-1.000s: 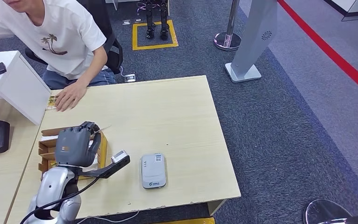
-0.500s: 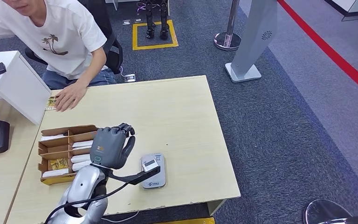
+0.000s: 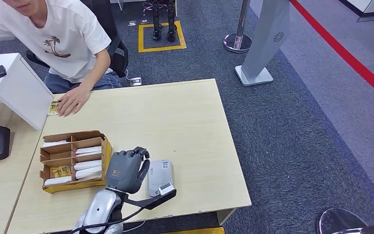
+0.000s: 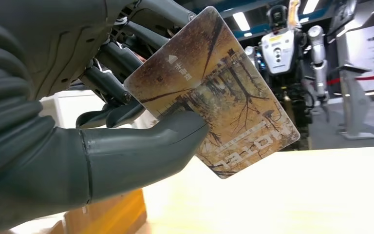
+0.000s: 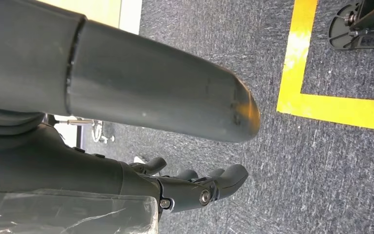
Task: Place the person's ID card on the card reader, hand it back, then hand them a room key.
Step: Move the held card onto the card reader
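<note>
- One card is what you have in the left hand (image 3: 125, 169): a brown-and-gold printed plastic room key card (image 4: 214, 92), pinched between the thick grey thumb (image 4: 141, 151) and the dark fingers (image 4: 112, 63) behind it, as your left wrist view shows.
- From the head view you see that hand above the light wooden table (image 3: 185, 117) near its front edge, just beside the grey-white rectangular card reader (image 3: 161, 177) and overlapping the reader's left side.
- Your right hand (image 5: 195, 190) hangs over dark speckled carpet (image 5: 214, 48) beside a yellow floor line (image 5: 321, 97); its fingers are open and extended, the thumb sticks out straight, and you can see nothing held in them.
- To the left of your left hand, near the table's left edge, sits the brown cardboard divided tray (image 3: 107, 151) with white cards (image 3: 88, 150) stacked in its compartments and one yellowish card (image 3: 61, 171).
- Farther back, at the table's rear left corner, a person in a white T-shirt (image 3: 63, 39) rests a hand (image 3: 71, 101) flat on the tabletop, touching a small yellowish card (image 3: 54, 107) whose print is too small for you to read.
- Left of that, a white box-like stand (image 3: 14, 87) rises beside the table.
</note>
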You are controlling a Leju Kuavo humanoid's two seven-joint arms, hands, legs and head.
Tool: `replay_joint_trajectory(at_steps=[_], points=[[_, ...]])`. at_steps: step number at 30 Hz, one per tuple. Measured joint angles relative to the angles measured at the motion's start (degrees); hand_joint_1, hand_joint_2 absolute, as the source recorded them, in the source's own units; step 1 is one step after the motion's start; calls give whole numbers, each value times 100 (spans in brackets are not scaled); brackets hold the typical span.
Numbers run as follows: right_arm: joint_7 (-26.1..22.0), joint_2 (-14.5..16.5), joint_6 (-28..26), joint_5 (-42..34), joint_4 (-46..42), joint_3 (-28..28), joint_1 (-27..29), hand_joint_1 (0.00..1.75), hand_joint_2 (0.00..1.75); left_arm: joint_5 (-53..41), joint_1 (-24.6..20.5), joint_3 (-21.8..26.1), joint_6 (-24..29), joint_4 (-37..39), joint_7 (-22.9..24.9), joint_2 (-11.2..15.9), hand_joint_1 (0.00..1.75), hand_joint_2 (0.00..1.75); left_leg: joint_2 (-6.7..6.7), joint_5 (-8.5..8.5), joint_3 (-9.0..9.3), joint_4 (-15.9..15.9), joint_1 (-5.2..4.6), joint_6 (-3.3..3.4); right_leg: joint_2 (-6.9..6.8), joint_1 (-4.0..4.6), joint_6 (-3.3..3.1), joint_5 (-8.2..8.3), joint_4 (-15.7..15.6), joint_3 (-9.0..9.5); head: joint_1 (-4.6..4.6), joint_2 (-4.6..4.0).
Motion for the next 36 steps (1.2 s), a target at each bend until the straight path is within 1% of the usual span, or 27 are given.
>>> replay_joint_trajectory(at_steps=[6,12,21,26,32,36], points=[[-19,0,-8,-1,0,0,0,0,175,-442,141,22,166,83,215,-4,175,175,-1,0,0,0,0,0,0,0,0,0,0,0,0,0],[-32,0,-10,17,0,0,0,0,175,-543,159,156,277,232,529,23,175,175,-1,0,0,0,0,0,-1,0,0,0,0,1,-1,0],[-38,0,-9,73,0,0,-2,0,175,-555,138,497,358,426,553,11,175,175,-1,1,0,0,0,0,-1,0,0,0,0,0,-1,0],[-39,0,-5,129,-1,0,-4,0,175,-555,72,573,372,531,361,-86,175,175,-3,1,0,0,0,0,-2,0,0,0,0,1,0,0],[-42,0,1,198,-2,0,-5,0,175,-434,-34,590,412,574,-177,-343,175,175,-4,1,0,0,-1,0,-2,0,0,1,0,1,0,0],[-43,0,7,215,-4,0,-6,0,175,-324,-92,557,403,574,-398,-501,175,175,-4,1,0,0,-1,0,-2,0,0,1,0,1,-1,0]])
